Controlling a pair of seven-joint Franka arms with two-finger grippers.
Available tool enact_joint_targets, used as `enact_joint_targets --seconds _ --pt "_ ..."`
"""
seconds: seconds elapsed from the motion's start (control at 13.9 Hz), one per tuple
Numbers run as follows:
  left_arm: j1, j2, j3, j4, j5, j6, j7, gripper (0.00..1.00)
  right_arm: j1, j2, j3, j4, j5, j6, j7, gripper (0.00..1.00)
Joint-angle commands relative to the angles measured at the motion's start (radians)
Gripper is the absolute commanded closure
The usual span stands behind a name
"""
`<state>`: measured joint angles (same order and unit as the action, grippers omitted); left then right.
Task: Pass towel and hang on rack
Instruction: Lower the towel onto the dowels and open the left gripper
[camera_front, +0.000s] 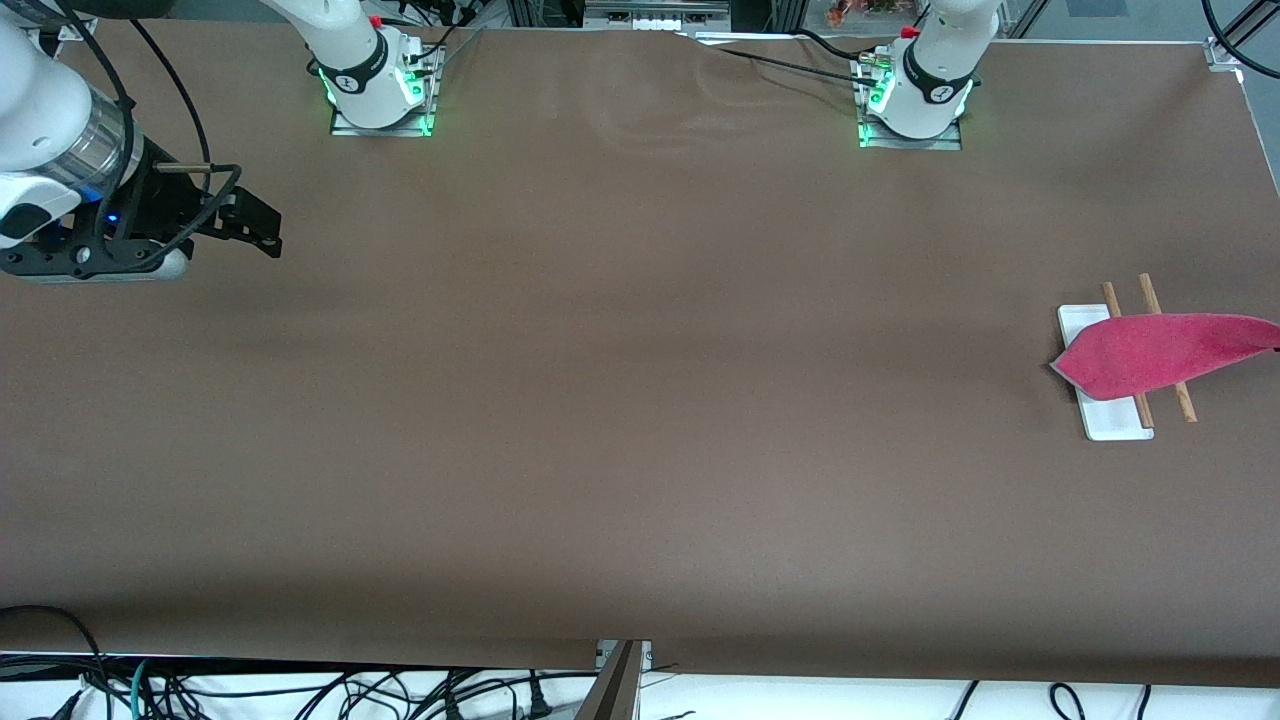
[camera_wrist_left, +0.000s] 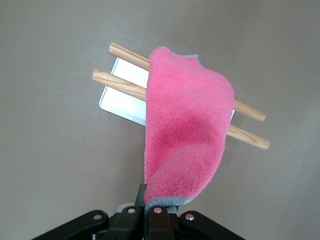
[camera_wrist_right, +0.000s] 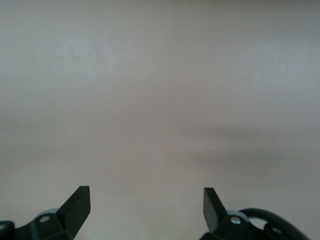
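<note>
We are holding the towel (camera_wrist_left: 186, 125) by one edge in our left end effector (camera_wrist_left: 152, 212), whose fingers are pinched tight on the grey stitched hem. That grip lets the rest of the cloth trail away from the fingers and drape over the rack (camera_wrist_left: 131, 80), so the pink face is showing upward across both rods. In the front view the towel (camera_front: 1160, 352) is lying over the rack (camera_front: 1085, 330) at the left arm's end of the bench (camera_front: 620, 400), with one corner hanging just past the white base toward the middle of the bench and the held end running out of the picture; the left end effector itself is out of that view.

We judge the hanging step to be nearly finished: the cloth is already crossing both rods, and what is left is letting go without dragging it back off. Because the cloth is light and soft, a snag on a finger could pull it loose.

Our right end effector (camera_front: 240, 222) is waiting over bare bench at the right arm's end, its fingers (camera_wrist_right: 76, 202) spread wide with nothing between them.

Counting: one towel, one rack with two wooden rods on one white base, and two arms.
</note>
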<state>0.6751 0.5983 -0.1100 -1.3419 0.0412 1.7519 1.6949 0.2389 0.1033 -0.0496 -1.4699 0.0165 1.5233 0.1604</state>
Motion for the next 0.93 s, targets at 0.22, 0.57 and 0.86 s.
enact_joint_targets --seconds 0.22,0.57,0.86 --pt "0.023 0.075 -0.017 0.026 0.000 0.075 0.019 1.00 0.000 0.010 0.002 0.008 -0.003 -0.006 0.030 0.00" --pt "0.026 0.106 -0.016 0.017 0.000 0.100 0.015 0.42 0.002 0.009 0.002 0.006 -0.003 -0.011 0.031 0.00" --pt "0.026 0.141 -0.017 0.018 -0.001 0.101 0.017 0.00 0.002 0.009 0.004 0.006 -0.003 -0.012 0.030 0.00"
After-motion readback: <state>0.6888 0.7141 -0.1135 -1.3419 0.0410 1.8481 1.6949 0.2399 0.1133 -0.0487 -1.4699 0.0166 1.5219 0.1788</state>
